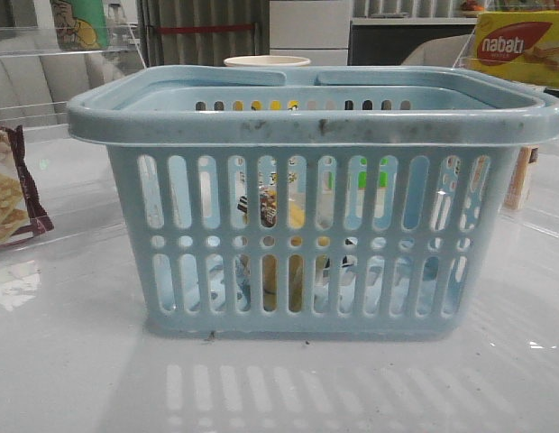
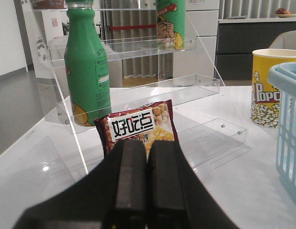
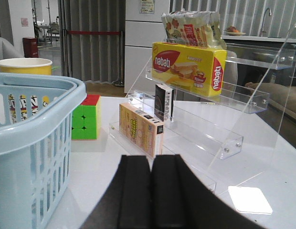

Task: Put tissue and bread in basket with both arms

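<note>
Right wrist view reads "nabati" on a yellow box point(image 3: 188, 66); "Popc" marks the popcorn cup point(image 2: 265, 87). Both fingers, left point(image 2: 130, 186) and right point(image 3: 133, 193), are pressed together, empty. The basket point(image 1: 316, 122) stands mid-surface point(image 1: 72, 361).

The left gripper point(image 2: 144, 191) has a snack packet point(image 2: 138, 125) just before it, a bottle point(image 2: 86, 71) on the shelf point(image 2: 186, 90) behind that, and the basket point(image 2: 286, 129) to its right. The right gripper point(image 3: 150, 195) has the basket to its left, a small box point(image 3: 141, 128) before it, and a cube point(image 3: 86, 119) beside the basket.
</note>
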Controlling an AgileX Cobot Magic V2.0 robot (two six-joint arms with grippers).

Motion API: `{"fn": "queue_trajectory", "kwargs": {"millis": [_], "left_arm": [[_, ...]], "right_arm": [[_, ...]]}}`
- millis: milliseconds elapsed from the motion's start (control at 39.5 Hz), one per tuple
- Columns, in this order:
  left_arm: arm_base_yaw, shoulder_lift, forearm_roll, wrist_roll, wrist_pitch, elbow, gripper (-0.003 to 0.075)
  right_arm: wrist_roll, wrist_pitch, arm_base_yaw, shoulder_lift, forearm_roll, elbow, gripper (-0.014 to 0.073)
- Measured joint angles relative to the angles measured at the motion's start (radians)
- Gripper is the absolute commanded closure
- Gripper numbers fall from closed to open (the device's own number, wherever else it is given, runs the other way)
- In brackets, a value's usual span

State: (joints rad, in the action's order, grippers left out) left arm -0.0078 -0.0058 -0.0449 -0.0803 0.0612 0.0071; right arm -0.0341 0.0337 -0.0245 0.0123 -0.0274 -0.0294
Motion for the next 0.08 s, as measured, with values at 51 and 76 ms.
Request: {"fn": "queue_trajectory", "kwargs": {"millis": [51,76], "left_arm": [[0.000,0.000,0.000,0.000,0.000,0.000,0.0629],[0.000,0.000,0.000,0.000,0.000,0.000,0.0629]], "right_arm": [[0.000,0.000,0.000,0.000,0.000,0.000,0.0537],[0.000,0.000,0.000,0.000,0.000,0.000,0.0537]]}}
